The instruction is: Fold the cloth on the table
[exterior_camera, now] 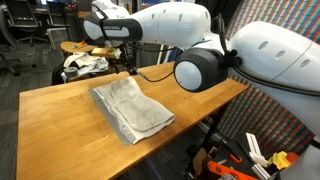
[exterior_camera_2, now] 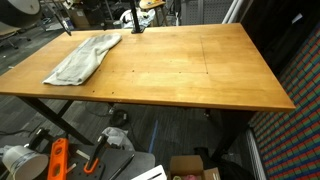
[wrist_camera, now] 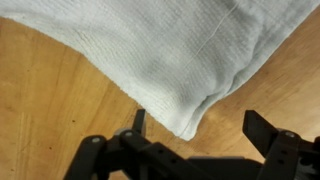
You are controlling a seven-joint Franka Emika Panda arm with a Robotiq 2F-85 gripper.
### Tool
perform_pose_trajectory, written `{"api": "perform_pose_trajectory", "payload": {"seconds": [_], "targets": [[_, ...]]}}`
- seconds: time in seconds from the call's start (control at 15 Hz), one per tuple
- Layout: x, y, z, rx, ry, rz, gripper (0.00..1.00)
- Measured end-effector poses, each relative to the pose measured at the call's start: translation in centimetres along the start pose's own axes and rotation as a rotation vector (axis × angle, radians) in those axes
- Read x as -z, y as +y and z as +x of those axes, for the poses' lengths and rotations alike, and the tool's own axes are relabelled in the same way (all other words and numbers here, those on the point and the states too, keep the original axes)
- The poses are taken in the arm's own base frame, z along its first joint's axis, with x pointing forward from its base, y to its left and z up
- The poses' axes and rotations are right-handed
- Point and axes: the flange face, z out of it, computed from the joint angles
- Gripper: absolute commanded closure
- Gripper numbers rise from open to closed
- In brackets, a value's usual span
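We've got the cloth (exterior_camera: 130,108) lying rumpled at the centre of the frame in an exterior view. It is flat on the wood-grain bench (exterior_camera: 50,115), running from upper left down to lower right. The white arm (exterior_camera: 190,35) sweeps in from the right edge across the top, and its jaws sit up at the cloth's far end. In an exterior view from across the bench (exterior_camera_2: 200,70), the cloth (exterior_camera_2: 82,57) is in the upper left of the frame, close to that corner of the top, and the rest of the wood is bare. In the wrist view, the fabric (wrist_camera: 170,60) fills the upper part and one corner points down toward the lower centre. The jaws are spread wide on either side of that corner, holding nothing. One fingertip (wrist_camera: 140,122) is right at the cloth's edge, and we can't tell if it touches. A round stool (exterior_camera: 82,47) stands beyond the bench, upper left.
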Motion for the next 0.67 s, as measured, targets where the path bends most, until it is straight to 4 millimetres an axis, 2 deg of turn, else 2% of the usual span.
{"api": "perform_pose_trajectory", "payload": {"seconds": [0.27, 0.47, 0.67], "targets": [[1.1, -1.3, -2.0, 0.013, -0.111, 0.104, 0.00], [1.6, -3.1, -4.0, 0.016, -0.099, 0.204, 0.00], [0.5, -4.7, -6.1, 0.039, -0.044, 0.262, 0.00]]}}
